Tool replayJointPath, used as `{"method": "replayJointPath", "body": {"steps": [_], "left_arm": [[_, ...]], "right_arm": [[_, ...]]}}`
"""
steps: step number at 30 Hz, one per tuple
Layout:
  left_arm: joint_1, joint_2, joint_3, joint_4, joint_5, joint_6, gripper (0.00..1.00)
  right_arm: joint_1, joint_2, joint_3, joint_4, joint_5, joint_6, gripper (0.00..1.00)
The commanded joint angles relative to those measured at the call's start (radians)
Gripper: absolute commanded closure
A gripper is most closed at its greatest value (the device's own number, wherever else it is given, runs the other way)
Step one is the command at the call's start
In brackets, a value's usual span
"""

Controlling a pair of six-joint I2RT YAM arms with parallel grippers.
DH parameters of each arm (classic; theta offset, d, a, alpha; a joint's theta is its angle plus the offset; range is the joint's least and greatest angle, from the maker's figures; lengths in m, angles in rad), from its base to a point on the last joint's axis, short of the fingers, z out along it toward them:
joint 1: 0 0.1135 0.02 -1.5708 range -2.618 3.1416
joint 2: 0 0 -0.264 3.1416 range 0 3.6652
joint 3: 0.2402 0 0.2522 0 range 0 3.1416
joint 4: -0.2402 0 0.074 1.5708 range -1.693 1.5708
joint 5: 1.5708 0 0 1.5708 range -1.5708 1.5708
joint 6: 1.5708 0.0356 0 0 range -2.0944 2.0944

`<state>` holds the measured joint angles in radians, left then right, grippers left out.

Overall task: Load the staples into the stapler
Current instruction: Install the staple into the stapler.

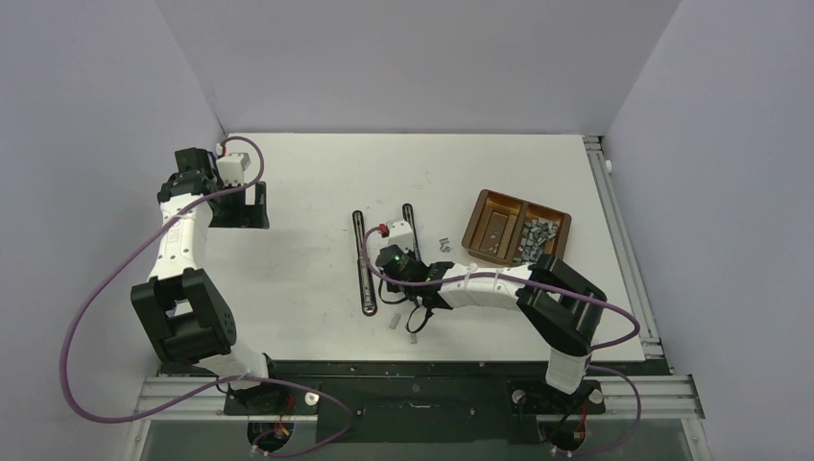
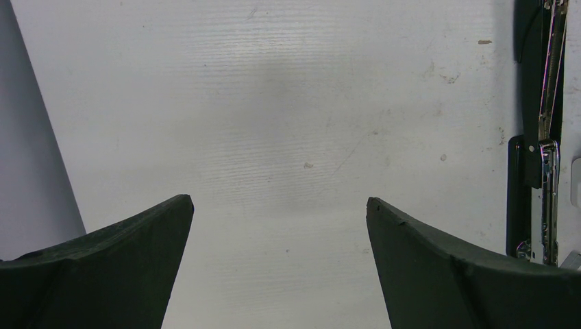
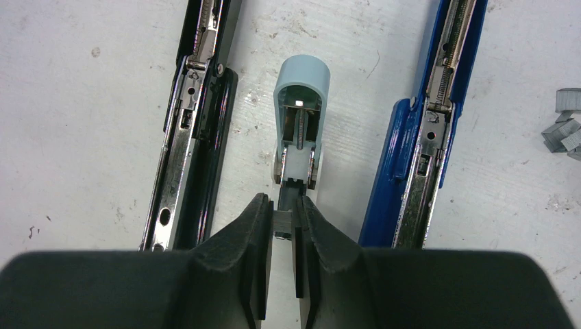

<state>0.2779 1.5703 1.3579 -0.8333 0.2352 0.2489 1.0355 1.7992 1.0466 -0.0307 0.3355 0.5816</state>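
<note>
Three staplers lie open side by side in the right wrist view: a black one point(image 3: 199, 137), a small pale blue one point(image 3: 301, 89) and a dark blue one point(image 3: 425, 137). My right gripper point(image 3: 282, 205) is shut on a short grey strip of staples point(image 3: 282, 223), held at the near end of the pale blue stapler's channel. From above, the right gripper point(image 1: 392, 261) hangs over the staplers point(image 1: 365, 259) and hides the small one. My left gripper point(image 1: 251, 204) stands open over bare table at the far left, its fingers point(image 2: 425, 260) wide apart and empty.
A brown two-compartment tray point(image 1: 490, 206) sits right of the staplers, with a heap of staple strips point(image 1: 536, 235) in its right half. A few loose strips point(image 1: 443, 245) point(image 3: 565, 130) lie between tray and staplers. The black stapler point(image 2: 545, 137) shows at the left wrist view's right edge.
</note>
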Motion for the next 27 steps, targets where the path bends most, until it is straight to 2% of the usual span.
{"method": "replayJointPath", "body": {"steps": [1,27], "left_arm": [[0.009,-0.044,0.007,0.022,-0.002,0.013,0.04],[0.009,-0.046,0.003,0.022,-0.002,0.014,0.04]], "right_arm": [[0.0,0.017,0.002,0.055,0.014,0.004,0.91],[-0.009,-0.033,0.005,0.043,0.018,-0.001,0.92]]}}
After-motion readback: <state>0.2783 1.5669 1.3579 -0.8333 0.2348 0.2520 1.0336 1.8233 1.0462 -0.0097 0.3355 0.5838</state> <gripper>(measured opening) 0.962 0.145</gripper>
